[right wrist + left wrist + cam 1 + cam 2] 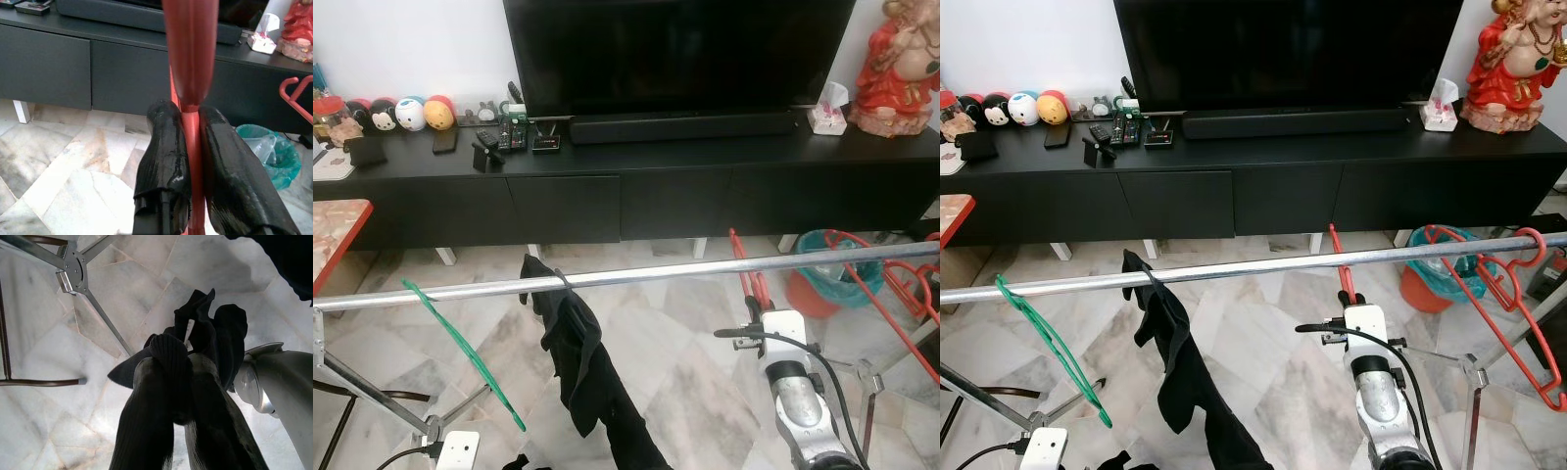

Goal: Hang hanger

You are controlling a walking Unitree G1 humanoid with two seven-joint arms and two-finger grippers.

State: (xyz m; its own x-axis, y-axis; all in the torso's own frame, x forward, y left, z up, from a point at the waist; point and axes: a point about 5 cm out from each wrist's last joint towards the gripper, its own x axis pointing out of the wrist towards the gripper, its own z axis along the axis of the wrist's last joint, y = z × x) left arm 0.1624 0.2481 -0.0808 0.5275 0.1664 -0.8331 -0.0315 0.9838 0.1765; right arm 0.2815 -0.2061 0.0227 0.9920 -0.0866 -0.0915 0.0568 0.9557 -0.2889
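In the left eye view, a long silver metal rail (636, 274) crosses the scene, carrying a thin green plastic hanger (460, 348), a black cloth garment (582, 362) and other red hangers (891, 284) at the right end. The right end effector (754, 294) holds a red plastic hanger (744, 259) just under the rail.

In the left wrist view, the left end effector (178, 382) is pinching a black knitted cloth (195, 342) above the marble floor (58, 421).

In the right wrist view, the right fingers (166, 156) are pressed together on the red plastic hanger
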